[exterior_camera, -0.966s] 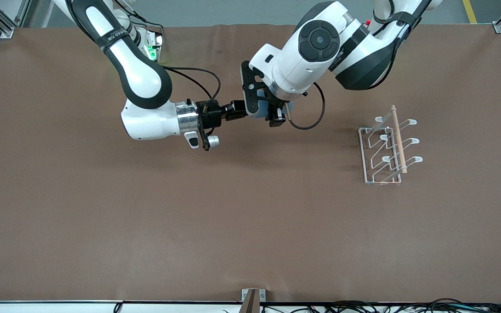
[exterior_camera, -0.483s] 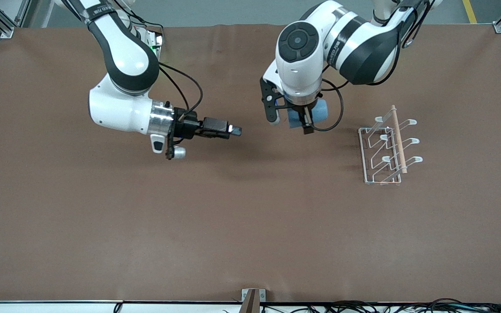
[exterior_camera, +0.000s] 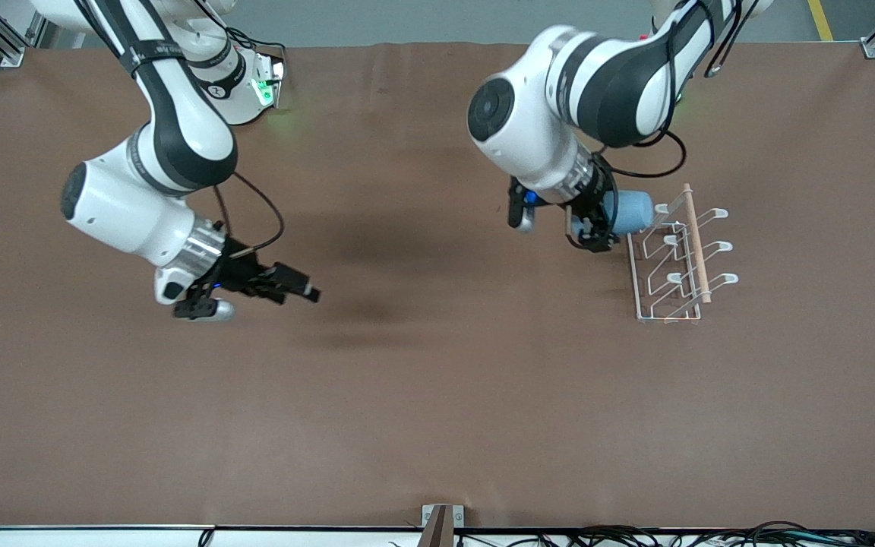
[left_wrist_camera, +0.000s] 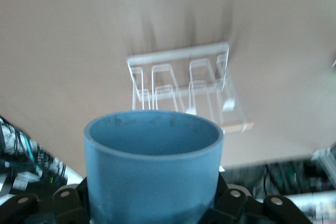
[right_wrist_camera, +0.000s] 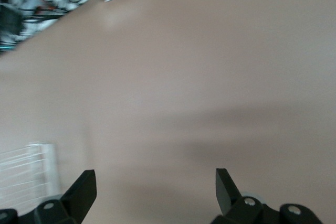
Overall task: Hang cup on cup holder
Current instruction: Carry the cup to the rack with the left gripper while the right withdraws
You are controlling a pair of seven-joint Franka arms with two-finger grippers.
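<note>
Blue-grey and matte, the cup (left_wrist_camera: 154, 166) sits clamped in the left claw (exterior_camera: 597, 224), gripped around its lower body with the open mouth facing sideways and partly back toward the wrist. In the front view the cup lies on its side in the air, its long axis roughly level and its base aimed at the cup holder (exterior_camera: 677, 258), just beside the rack's edge toward the right arm's end of the tabletop (exterior_camera: 437, 395). The left wrist view looks straight over the rim at the white wire prongs and the pale wooden rod.

It looks like a light, rigid tumbler, probably plastic, so weight should be no trouble. With smooth, slightly tapered walls and no handle, it could slip or twist in a loose pinch. A hold low on the body, as here, seems sensible because it leaves the mouth free to slide over a prong. The wire rack is light too and may shift if nudged.

The right claw (exterior_camera: 297, 287) hangs over bare tabletop toward the right arm's end, well apart from the cup; its fingers (right_wrist_camera: 84, 190) stand spread with nothing between them, and that arm is moving away.
</note>
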